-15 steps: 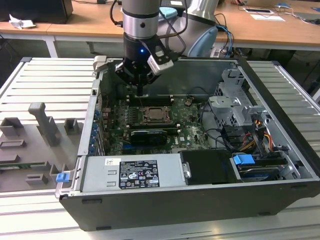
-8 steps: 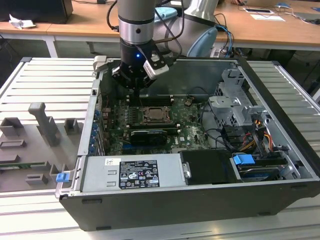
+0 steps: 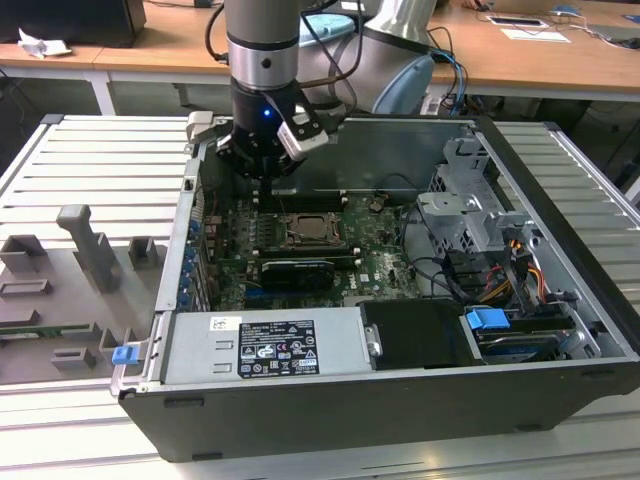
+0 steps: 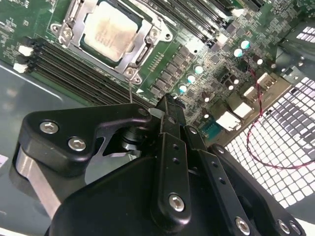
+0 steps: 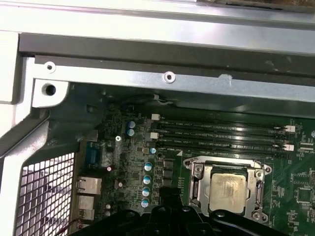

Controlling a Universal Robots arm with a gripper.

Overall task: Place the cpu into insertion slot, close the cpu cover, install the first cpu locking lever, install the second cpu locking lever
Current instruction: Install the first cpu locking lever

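Claw (image 4: 169, 101): its matte black fingers are drawn together to one narrow tip, with nothing seen between them, and it hangs over the green motherboard (image 4: 19, 14). Just beyond the tip stand small round, pale-topped capacitors (image 4: 191, 78). Farther out, the cpu (image 4: 110, 32), flat and square with a dull beige metal top, lies in the insertion slot (image 4: 86, 46). The cpu cover (image 4: 142, 49), a thin steel frame with a cut-out middle, lies flat around it. Long black memory slots (image 4: 64, 66) run beside the socket. Beyond them rises the grey sheet-metal case wall (image 5: 147, 78).
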